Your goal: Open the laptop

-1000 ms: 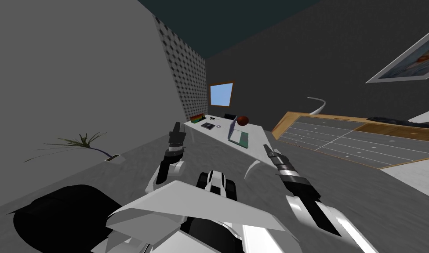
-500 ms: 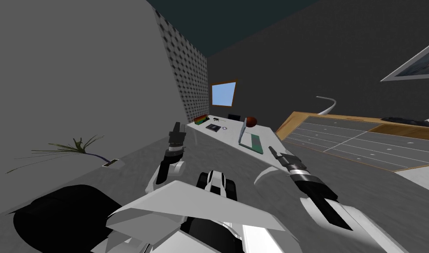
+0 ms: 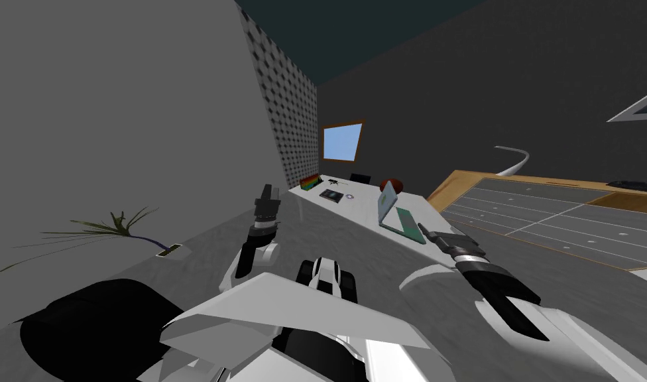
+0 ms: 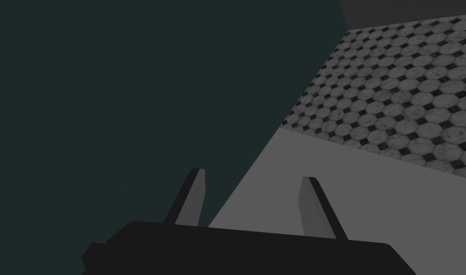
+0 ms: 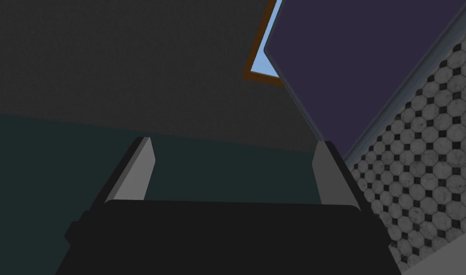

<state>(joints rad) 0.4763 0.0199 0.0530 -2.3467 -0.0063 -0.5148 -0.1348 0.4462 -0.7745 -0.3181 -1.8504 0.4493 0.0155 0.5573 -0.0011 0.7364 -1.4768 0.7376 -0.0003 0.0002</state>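
Head view: laptop point(image 3: 396, 213) stands part-open on white desk point(image 3: 365, 202); right gripper point(image 3: 427, 231), jaws wide, hovers just beside its near edge; left gripper point(image 3: 269, 192), jaws parted, well apart from it.

Right tool point(image 3: 429, 233), fingers apart, sits just beside the laptop point(image 3: 388, 200); left tool point(image 3: 268, 193), fingers apart, is raised well left of it.

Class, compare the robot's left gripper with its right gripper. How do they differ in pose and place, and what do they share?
The left gripper points upward, well clear of the laptop, while the right gripper reaches forward to the laptop's near corner. The right gripper is spread wider than the left gripper. Shared: both are open and hold nothing.
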